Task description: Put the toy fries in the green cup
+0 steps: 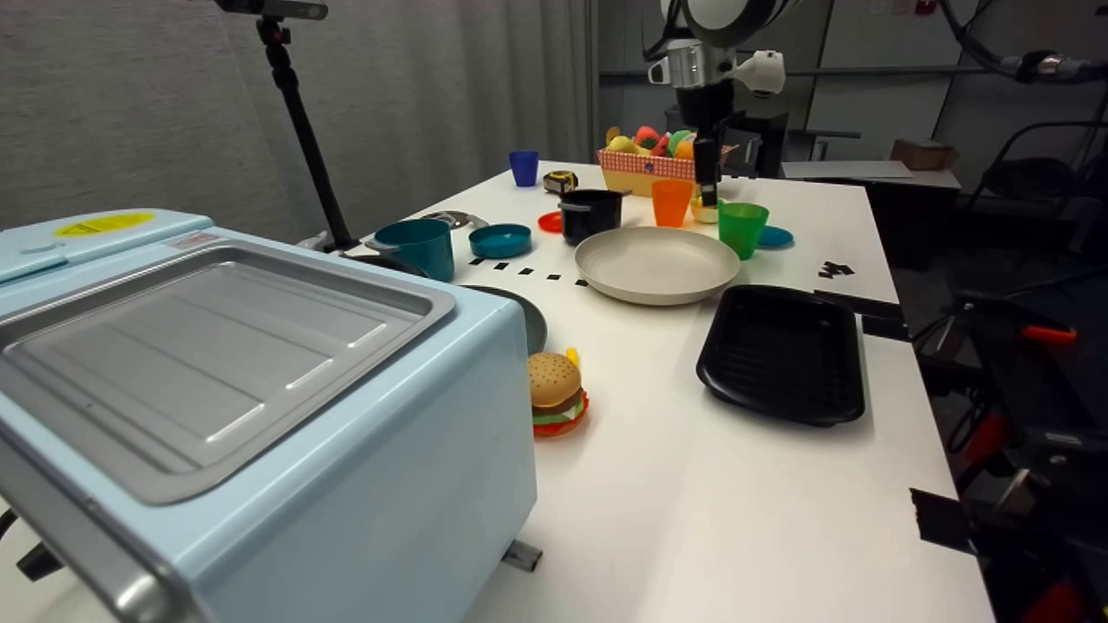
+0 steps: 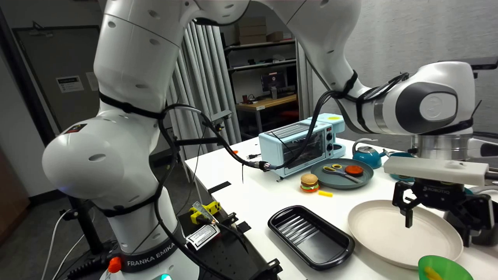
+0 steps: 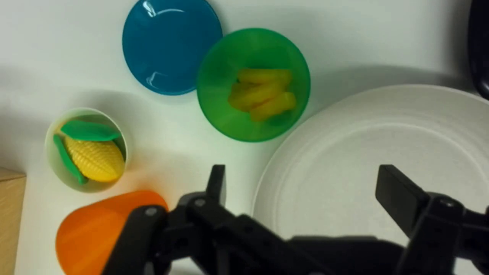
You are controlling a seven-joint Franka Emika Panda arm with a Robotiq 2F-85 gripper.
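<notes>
Yellow stick-shaped plastic fry, right of the round brown-bun toy burger, is probably light, stiff: pinch its middle. Your black gripper stands spread, empty.

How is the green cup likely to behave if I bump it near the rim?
The green cup looks like translucent plastic, so it's probably light and easily pushed. It narrows downward, so a high bump might tip it. The toy fries lying inside would likely shift too.
</notes>
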